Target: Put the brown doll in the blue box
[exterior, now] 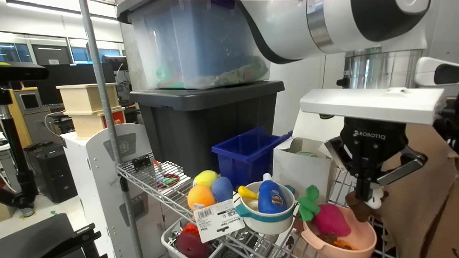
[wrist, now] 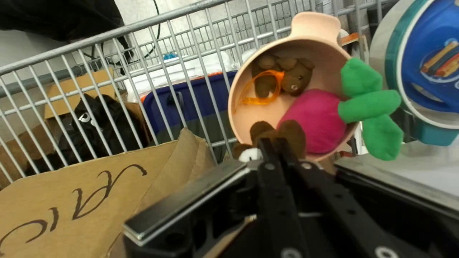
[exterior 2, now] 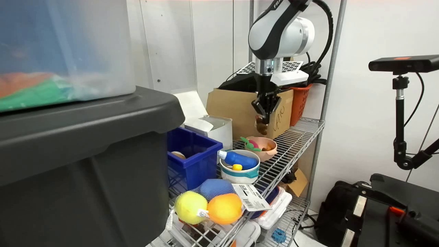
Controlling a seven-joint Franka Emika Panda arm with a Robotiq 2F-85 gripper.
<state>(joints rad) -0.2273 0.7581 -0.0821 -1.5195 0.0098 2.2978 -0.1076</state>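
Observation:
The brown doll, dark brown with a white-cream patch, shows in both exterior views (exterior: 357, 209) (exterior 2: 261, 128) and in the wrist view (wrist: 296, 135). My gripper (exterior: 365, 196) is shut on it and holds it in the air just above the peach bowl (exterior: 369, 236). The gripper also shows in an exterior view (exterior 2: 266, 120) and in the wrist view (wrist: 274, 143), where its fingers partly hide the doll. The blue box (exterior: 235, 168) stands on the wire shelf against the dark tote. It also shows in an exterior view (exterior 2: 202, 171), with a pale round thing inside. It is out of the wrist view.
A white cardboard box (exterior: 299, 175) stands between the gripper and blue box. The bowl holds a magenta plush (wrist: 315, 118) and another brown toy (wrist: 297, 77) with orange glasses. A white-teal pot (exterior: 267, 224) holds a blue bottle. A dark grey tote (exterior 2: 85, 192) and brown cardboard box (exterior 2: 233, 103) flank the shelf.

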